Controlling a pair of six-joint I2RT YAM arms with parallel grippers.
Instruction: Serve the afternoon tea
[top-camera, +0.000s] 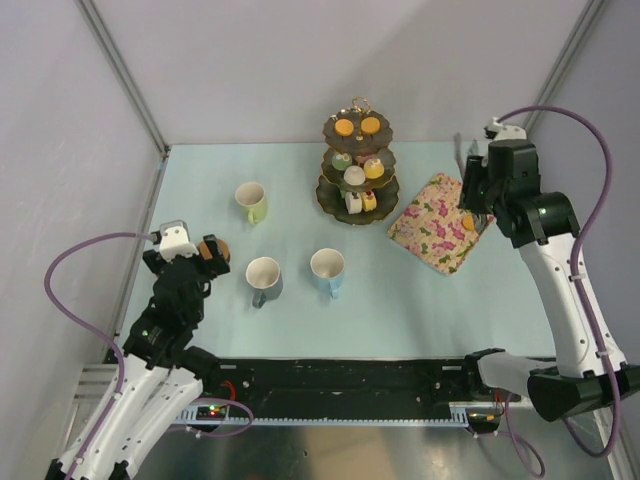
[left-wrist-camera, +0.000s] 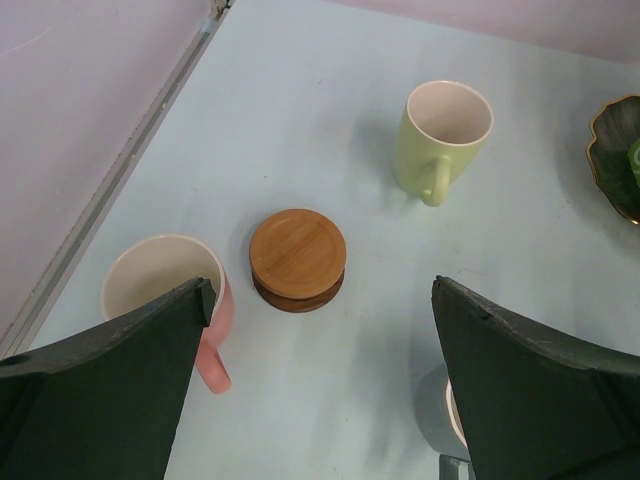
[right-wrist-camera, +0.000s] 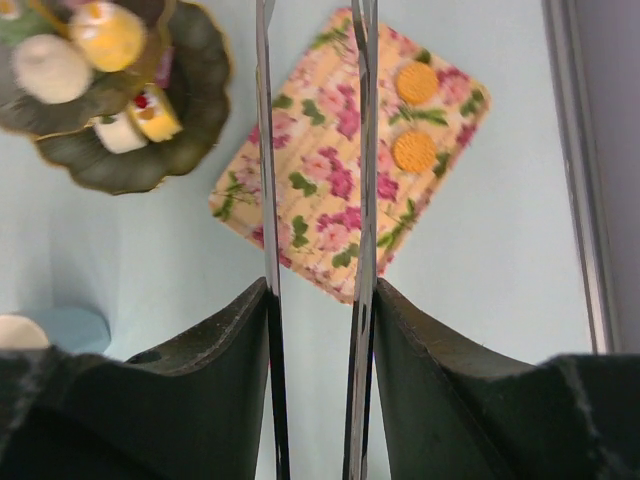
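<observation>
My right gripper (right-wrist-camera: 320, 290) is shut on a pair of metal tongs (right-wrist-camera: 266, 150). Their two thin blades reach out over the floral tray (right-wrist-camera: 330, 200), spread apart with nothing between them. Two orange cakes (right-wrist-camera: 414, 84) lie on that tray. The dark gold-rimmed stand (top-camera: 358, 170) holds several small cakes on its tiers. My left gripper (left-wrist-camera: 322, 300) stands open above a stack of brown coasters (left-wrist-camera: 297, 257), with the pink mug (left-wrist-camera: 150, 275) at its left finger and the grey mug (top-camera: 264, 280) at its right. The yellow-green mug (top-camera: 252, 201) and blue mug (top-camera: 328, 271) stand upright on the table.
The floral tray (top-camera: 437, 222) lies tilted right of the stand, under the right gripper (top-camera: 472, 195). Walls with metal rails close the table at the left, back and right. The left gripper (top-camera: 195, 255) is near the left edge.
</observation>
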